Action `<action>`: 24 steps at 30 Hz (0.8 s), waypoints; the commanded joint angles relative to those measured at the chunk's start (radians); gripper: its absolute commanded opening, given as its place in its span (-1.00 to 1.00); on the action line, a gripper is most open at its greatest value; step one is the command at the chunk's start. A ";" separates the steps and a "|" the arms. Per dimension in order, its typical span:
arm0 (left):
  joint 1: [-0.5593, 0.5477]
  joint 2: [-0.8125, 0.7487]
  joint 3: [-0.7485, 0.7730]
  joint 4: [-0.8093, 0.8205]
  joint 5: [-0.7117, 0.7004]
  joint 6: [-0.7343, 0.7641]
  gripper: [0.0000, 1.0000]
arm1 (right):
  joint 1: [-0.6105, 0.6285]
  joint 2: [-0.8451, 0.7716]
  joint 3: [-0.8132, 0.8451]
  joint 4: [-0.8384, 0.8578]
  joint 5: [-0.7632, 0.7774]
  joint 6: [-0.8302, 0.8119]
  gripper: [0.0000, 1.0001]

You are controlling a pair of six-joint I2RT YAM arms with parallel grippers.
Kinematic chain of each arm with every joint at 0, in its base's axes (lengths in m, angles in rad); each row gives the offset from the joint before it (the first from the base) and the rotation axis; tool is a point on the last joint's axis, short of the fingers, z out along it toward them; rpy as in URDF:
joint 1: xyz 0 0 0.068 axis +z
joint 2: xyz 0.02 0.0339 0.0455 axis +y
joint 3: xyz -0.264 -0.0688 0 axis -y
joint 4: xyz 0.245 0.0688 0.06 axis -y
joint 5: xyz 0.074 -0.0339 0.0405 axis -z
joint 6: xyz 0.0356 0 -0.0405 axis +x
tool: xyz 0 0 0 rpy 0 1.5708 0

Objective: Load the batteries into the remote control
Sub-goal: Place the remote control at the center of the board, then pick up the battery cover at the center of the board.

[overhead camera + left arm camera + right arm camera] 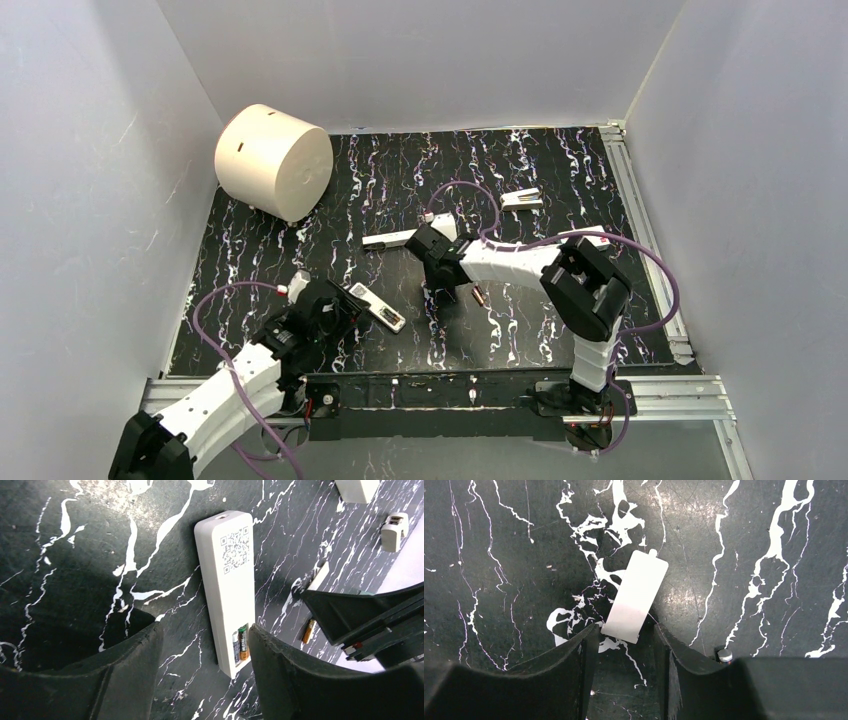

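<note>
The remote control point(227, 580) lies back side up on the black marbled table, its battery recess open at the near end. Two batteries sit in that recess. My left gripper point(202, 630) is open around that near end, with its right finger point(290, 670) close beside the remote point(378, 307). A third battery point(480, 295) lies loose on the table next to my right gripper point(443, 288). In the right wrist view my right gripper point(624, 632) is open, its tips on either side of the near end of a small flat white cover point(636, 596).
A big white cylinder point(272, 160) stands at the back left. A plain white strip point(392, 239) lies behind the right gripper, and a white box point(522, 199) further back right. White walls enclose the table, with metal rails point(640, 200) along the right and near edges.
</note>
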 commanded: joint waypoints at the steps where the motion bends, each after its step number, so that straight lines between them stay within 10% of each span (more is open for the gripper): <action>1: -0.004 -0.026 0.063 -0.138 -0.030 0.119 0.25 | -0.031 0.043 -0.023 -0.051 -0.066 0.031 0.06; 24: 0.002 0.462 0.453 0.072 0.449 0.512 0.18 | -0.066 -0.103 -0.173 0.099 -0.131 -0.175 -0.39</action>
